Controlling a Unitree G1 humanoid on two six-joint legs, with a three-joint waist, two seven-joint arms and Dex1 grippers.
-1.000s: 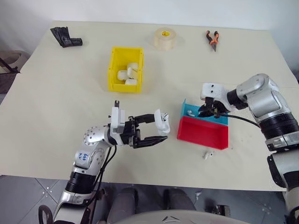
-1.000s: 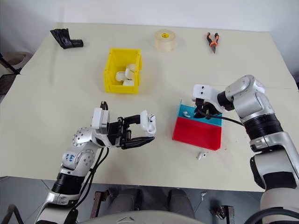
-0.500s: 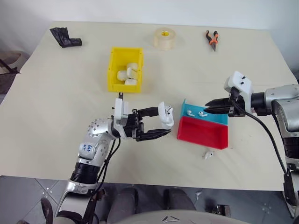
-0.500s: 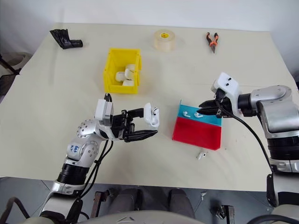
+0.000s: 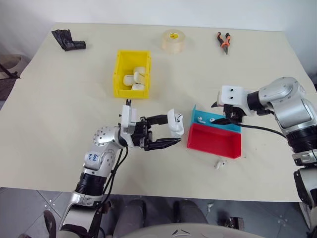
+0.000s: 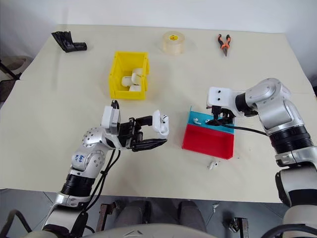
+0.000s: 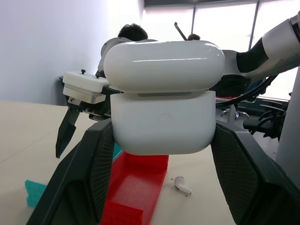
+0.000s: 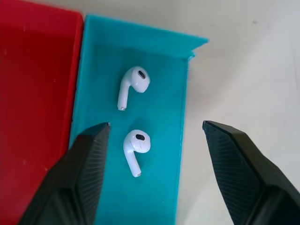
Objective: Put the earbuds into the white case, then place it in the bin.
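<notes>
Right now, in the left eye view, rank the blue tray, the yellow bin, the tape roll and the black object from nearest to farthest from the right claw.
1. Blue tray: directly under the right claw.
2. Yellow bin: up the table, toward the left.
3. Tape roll: far edge; close to the bin's rank.
4. Black object: far left corner.

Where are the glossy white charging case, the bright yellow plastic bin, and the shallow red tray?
glossy white charging case [image 7: 164, 123], left wrist view, front face.
bright yellow plastic bin [image 5: 132, 92], left eye view, near wall.
shallow red tray [image 5: 214, 141], left eye view, floor.
</notes>
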